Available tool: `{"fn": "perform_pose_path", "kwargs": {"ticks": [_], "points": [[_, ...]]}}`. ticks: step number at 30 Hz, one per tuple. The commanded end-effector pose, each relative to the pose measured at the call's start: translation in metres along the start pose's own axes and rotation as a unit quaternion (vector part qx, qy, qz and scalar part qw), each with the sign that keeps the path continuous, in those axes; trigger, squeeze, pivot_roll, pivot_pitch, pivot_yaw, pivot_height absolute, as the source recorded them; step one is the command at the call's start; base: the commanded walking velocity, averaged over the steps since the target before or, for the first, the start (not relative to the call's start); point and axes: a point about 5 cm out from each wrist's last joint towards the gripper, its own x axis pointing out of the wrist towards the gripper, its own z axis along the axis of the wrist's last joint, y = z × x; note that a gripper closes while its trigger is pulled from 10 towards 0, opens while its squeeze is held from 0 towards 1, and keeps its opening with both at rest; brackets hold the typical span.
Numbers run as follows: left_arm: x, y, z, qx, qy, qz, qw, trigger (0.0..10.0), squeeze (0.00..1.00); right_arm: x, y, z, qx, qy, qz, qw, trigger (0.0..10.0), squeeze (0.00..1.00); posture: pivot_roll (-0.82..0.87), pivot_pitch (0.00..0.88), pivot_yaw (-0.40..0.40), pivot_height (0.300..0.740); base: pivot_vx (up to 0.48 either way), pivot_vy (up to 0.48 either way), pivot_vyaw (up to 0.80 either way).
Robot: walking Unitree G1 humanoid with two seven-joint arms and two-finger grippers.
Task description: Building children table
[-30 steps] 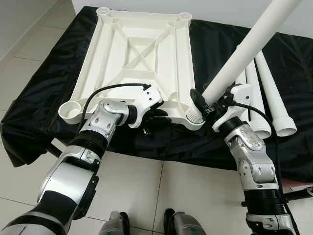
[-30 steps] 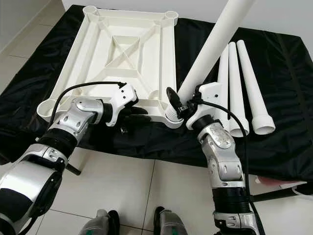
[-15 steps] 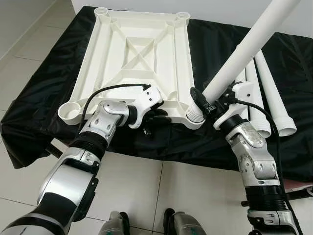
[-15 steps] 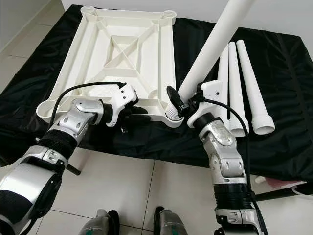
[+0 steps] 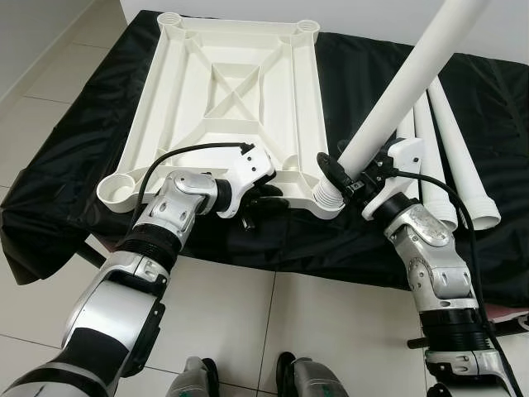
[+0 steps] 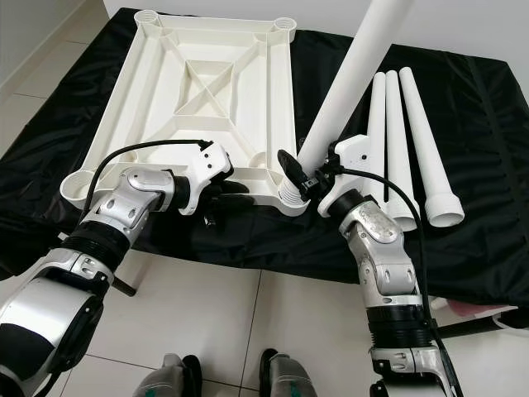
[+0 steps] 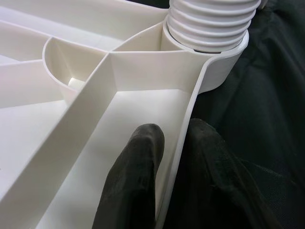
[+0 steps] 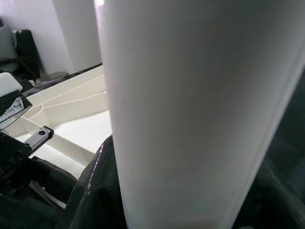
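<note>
- The left gripper is clamped on the near edge wall of the upturned white tabletop; in the left wrist view one black finger presses the inner face of the wall and the other lies against its outer face, so the thin plastic rim is pinched between them.
- Just beyond those fingertips, along the same rim, sits the near right corner socket of the tabletop, with the ribbed threaded end of a leg seated in it.
- The right gripper is closed around the lower part of that white leg, just above the ribbed end; in the right wrist view the black fingers wrap both sides of the tube.
- From the right gripper the leg rises tilted, leaning away from the tabletop and toward the robot's right, its upper end cut by the frame edge.
- The two grippers are near each other along the tabletop's near edge, the left one gripping the rim beside the corner that the right one's leg enters.
- Beyond the right gripper, three spare legs lie side by side on the black cloth, which covers the surface under the tabletop.
- The other three corner sockets of the tabletop are open rings, the nearest of them to the left of the left arm.
</note>
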Motion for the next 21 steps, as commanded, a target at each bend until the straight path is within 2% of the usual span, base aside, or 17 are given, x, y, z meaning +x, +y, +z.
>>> {"fn": "perform_pose_path", "kwargs": {"ticks": [1, 10, 17, 21], "points": [[-0.003, 0.0, -0.001, -0.009, -0.011, 0.009, 1.0, 10.0, 0.0, 0.001, 0.005, -0.011, 0.0, 0.026, 0.02, 0.999, 10.0, 0.0, -0.06, 0.203, -0.006, 0.74, 0.0, 0.0, 0.0], [-0.004, -0.001, -0.001, -0.01, -0.013, 0.01, 1.0, 10.0, 0.0, 0.007, 0.006, -0.014, 0.0, 0.034, 0.048, 0.998, 10.0, 0.0, -0.06, 0.2, -0.009, 0.74, 0.0, 0.0, 0.0], [-0.004, -0.003, -0.001, -0.009, -0.014, 0.009, 1.0, 10.0, 0.0, 0.012, 0.006, -0.024, 0.015, 0.05, 0.063, 0.997, 10.0, 0.0, -0.06, 0.191, -0.012, 0.74, 0.0, 0.0, 0.0], [-0.003, -0.004, -0.001, -0.009, -0.014, 0.007, 1.0, 10.0, 0.0, 0.014, 0.009, -0.03, 0.003, 0.061, 0.075, 0.995, 10.0, 0.0, -0.06, 0.186, -0.012, 0.74, 0.0, 0.0, 0.0]]}}
